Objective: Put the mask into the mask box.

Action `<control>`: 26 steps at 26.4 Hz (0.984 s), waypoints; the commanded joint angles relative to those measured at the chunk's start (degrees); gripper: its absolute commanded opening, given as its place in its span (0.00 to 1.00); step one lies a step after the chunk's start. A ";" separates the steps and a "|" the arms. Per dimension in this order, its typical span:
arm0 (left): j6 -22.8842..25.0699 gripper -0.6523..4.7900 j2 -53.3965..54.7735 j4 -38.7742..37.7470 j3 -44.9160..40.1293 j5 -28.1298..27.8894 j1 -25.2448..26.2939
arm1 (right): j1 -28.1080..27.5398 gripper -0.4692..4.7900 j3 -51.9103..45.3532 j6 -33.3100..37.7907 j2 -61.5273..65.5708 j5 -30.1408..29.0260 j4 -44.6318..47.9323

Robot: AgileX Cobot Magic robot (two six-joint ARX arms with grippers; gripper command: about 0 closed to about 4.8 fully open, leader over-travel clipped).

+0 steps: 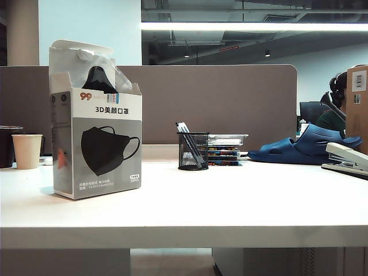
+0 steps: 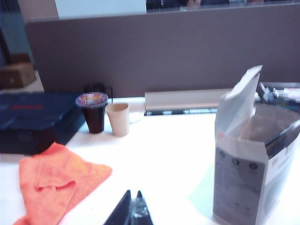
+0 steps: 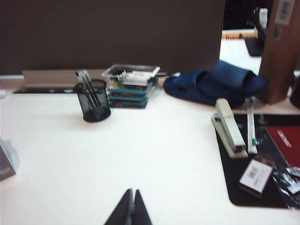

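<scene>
Standing upright on the white table (image 1: 241,201), well ahead of the left gripper (image 2: 133,213), the mask box (image 1: 96,135) has its top flaps raised. The mask (image 1: 102,77) sits inside, protruding above the rim. Bare tabletop lies before the right gripper (image 3: 131,210). Both grippers' jaws are pressed together, empty.

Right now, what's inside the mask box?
The mask, black in its clear wrapper, pokes out between the open top flaps of the mask box. Its lower part and anything else inside are hidden by the carton walls.
</scene>
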 commanded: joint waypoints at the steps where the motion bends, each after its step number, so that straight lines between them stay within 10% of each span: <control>1: -0.20 0.11 0.20 -1.27 -0.74 1.36 0.13 | 0.04 0.08 -1.33 0.68 -0.76 -0.02 2.99; 26: -4.74 0.11 0.17 26.99 -23.26 1.53 0.11 | 0.26 0.08 -23.71 0.11 -0.92 0.04 31.71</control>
